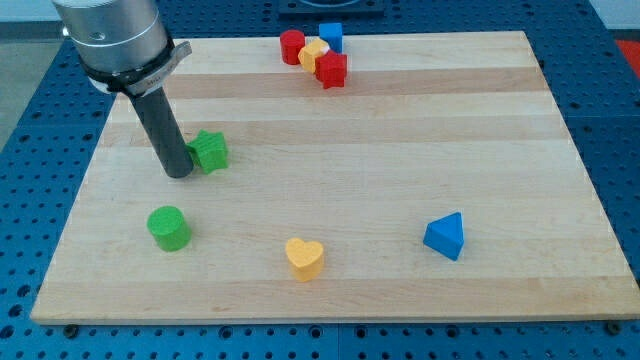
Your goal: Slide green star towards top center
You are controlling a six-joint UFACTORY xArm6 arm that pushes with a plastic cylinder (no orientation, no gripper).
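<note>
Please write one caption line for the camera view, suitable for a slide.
My tip touches the green star from the view's left on the wooden board; block cluster at top center.

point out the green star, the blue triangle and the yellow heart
green star (211,150), camera view, on its top face
blue triangle (445,237), camera view, on its front face
yellow heart (304,256), camera view, on its top face

You see the arm enter from the view's top left, its grey metal wrist (112,38) cut off by the frame's upper edge. Below the wrist, the straight dark rod (162,128) runs down, leaning slightly toward the view's right. My tip (180,174) rests on the wooden surface in the left half.
</note>
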